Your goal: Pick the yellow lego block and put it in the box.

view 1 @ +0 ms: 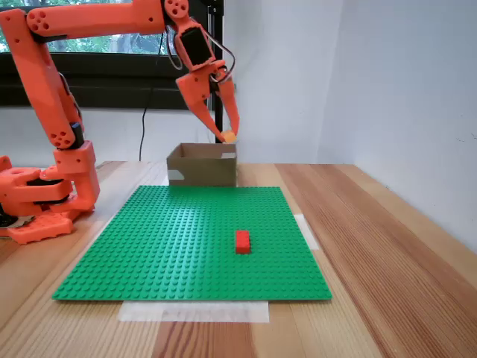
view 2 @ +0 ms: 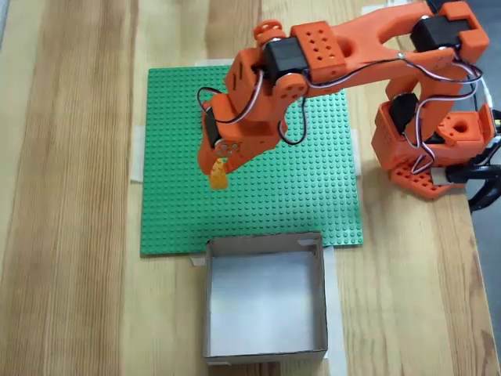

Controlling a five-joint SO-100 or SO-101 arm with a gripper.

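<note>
My orange gripper [view 1: 226, 136] hangs in the air, shut on the yellow lego block [view 1: 229, 136], a tiny yellow-orange brick pinched at the fingertips. In a fixed view from the front it sits just above the near top edge of the box [view 1: 202, 165], a low brown cardboard box at the far edge of the green baseplate. From above, the gripper [view 2: 217, 177] and the yellow lego block [view 2: 218, 178] appear over the baseplate, short of the box [view 2: 266, 351].
A red brick [view 1: 243, 241] lies on the green baseplate [view 1: 164, 246] near its front right. The arm's orange base [view 1: 45, 194] stands at the left on the wooden table. A white wall rises at the right.
</note>
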